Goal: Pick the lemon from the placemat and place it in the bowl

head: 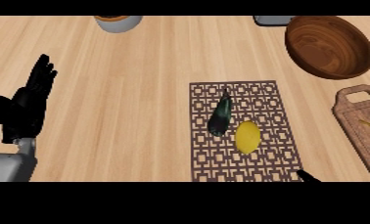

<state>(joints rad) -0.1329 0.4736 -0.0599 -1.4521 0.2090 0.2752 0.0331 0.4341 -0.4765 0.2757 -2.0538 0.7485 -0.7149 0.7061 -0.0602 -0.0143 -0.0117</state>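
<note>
A yellow lemon [247,137] lies on the patterned brown placemat [271,120], towards its near right part. Just left of it on the mat lies a dark green, elongated vegetable [219,115]. The brown wooden bowl [327,46] stands at the far right of the counter, holding nothing I can see. My left hand [30,101] rests open at the left edge, fingers up, far from the mat. Of my right hand only a black tip [308,176] shows at the lower edge, just right of the mat's near corner.
A grey cup [118,22] stands at the far edge left of centre. A grey object [273,20] peeks in beside the bowl. A wooden cutting board [356,120] lies at the right edge, close to the mat.
</note>
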